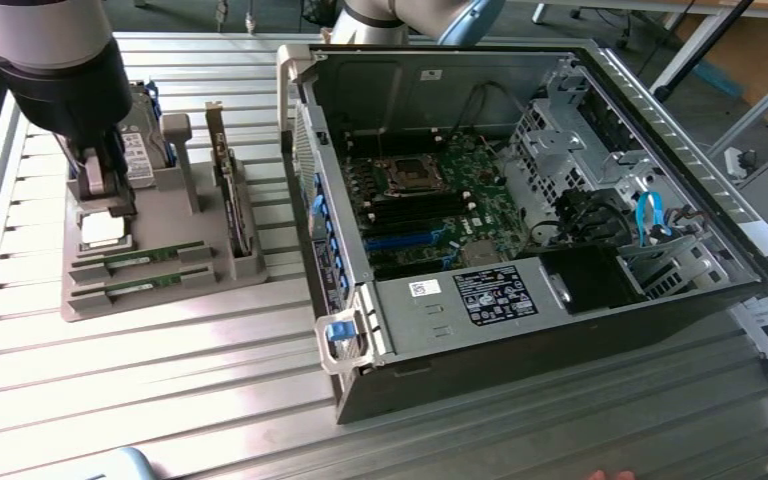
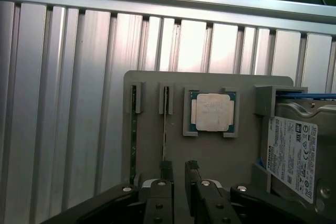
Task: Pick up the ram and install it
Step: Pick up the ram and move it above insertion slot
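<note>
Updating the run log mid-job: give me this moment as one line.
gripper: open, empty, over parts tray | ram: seated in tray slot beside processor, untouched | computer case: open

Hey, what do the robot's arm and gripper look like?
The arm is a pale grey tube with a black wrist section and a blue joint cap. The gripper is black, with two blocky fingers and silver bolt heads.
</note>
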`<state>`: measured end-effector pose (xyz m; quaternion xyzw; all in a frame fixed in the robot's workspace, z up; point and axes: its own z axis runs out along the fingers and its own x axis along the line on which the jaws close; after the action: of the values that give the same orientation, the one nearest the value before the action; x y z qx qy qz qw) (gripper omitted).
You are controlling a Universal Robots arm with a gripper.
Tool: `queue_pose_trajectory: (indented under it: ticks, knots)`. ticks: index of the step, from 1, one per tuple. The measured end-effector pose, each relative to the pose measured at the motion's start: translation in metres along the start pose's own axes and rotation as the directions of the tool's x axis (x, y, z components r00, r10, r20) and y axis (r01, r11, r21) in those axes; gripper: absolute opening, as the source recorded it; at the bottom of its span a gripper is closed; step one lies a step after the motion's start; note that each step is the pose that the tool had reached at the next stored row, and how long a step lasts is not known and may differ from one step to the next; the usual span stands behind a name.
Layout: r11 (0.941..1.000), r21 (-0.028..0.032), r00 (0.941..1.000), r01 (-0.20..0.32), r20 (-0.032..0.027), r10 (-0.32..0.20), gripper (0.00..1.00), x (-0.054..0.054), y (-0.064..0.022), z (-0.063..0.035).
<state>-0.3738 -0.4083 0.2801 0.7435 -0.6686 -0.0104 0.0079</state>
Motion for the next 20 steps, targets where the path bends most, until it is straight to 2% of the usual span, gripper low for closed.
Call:
queue_pose_trajectory:
  ticks: [20]
  knots:
    - [1.0,-0.0001,1.0,0.0,-0.0012,0.0,0.24,0.017,0.0012,0.0]
